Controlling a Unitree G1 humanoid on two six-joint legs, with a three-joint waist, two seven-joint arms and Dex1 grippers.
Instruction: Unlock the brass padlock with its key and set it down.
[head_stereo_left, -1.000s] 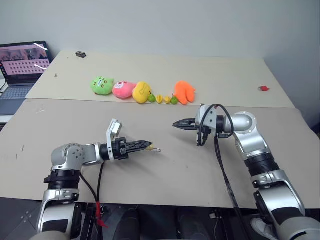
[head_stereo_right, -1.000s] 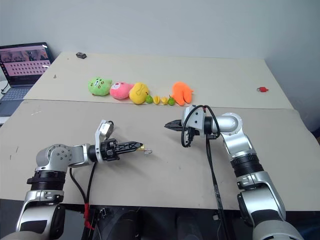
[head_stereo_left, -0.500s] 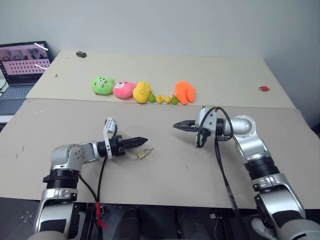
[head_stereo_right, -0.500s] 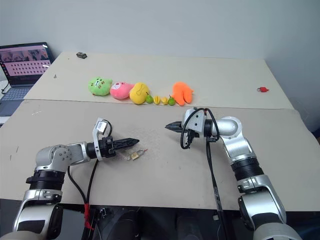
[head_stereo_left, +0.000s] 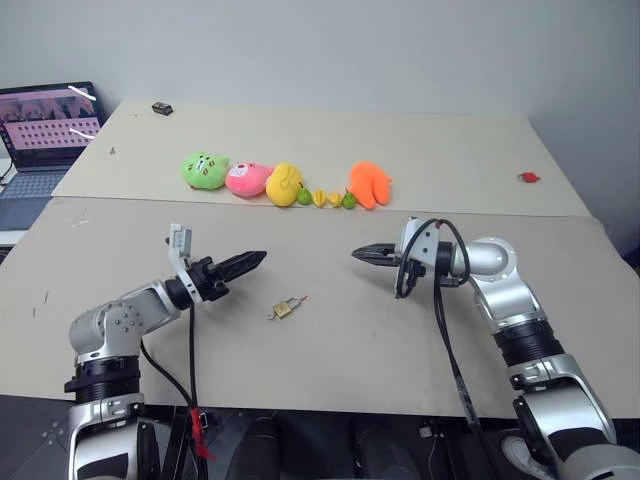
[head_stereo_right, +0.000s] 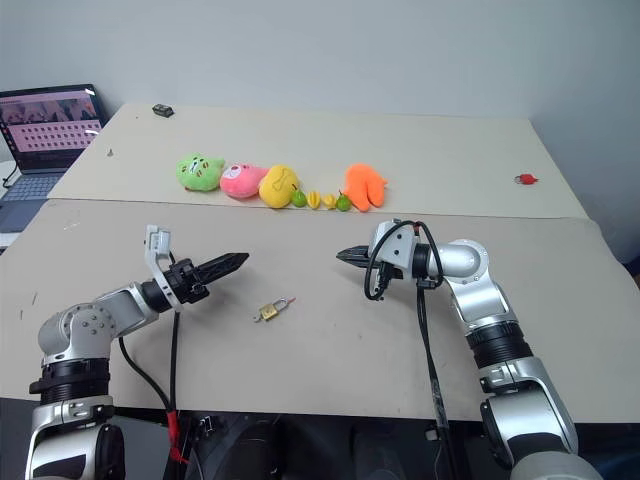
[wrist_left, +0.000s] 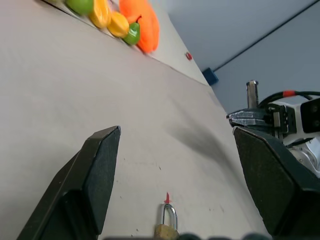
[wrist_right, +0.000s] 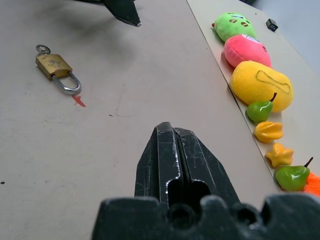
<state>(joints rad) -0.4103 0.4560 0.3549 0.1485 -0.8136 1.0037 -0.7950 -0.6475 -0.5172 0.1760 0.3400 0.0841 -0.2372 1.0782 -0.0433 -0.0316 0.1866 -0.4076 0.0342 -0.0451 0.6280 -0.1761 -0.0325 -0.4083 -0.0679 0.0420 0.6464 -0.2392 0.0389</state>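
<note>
The brass padlock (head_stereo_left: 283, 310) lies flat on the near table, between my two grippers and touching neither. Its silver shackle (wrist_right: 67, 85) points towards the right arm; I cannot tell whether it is unlatched. The key is in the padlock's bottom, opposite the shackle; a tiny red mark or scrap lies on the table just past the shackle. My left gripper (wrist_left: 176, 130) is open and empty, level, to the left of the padlock and a little beyond it. My right gripper (head_stereo_left: 360, 253) is shut with nothing visible between its fingers, to the right of the padlock and pointing left.
A row of plush toys (head_stereo_left: 245, 178) and small toy fruits (head_stereo_left: 330, 198) runs along the far table, ending at an orange plush (head_stereo_left: 368, 184). A small red object (head_stereo_left: 527, 177) lies far right, a black one (head_stereo_left: 161, 107) far left. A laptop (head_stereo_left: 45, 130) stands off the left edge.
The left gripper held the padlock a second ago; it opened, the padlock dropped onto the table, and the gripper drew back to the left. The right arm stayed put.
</note>
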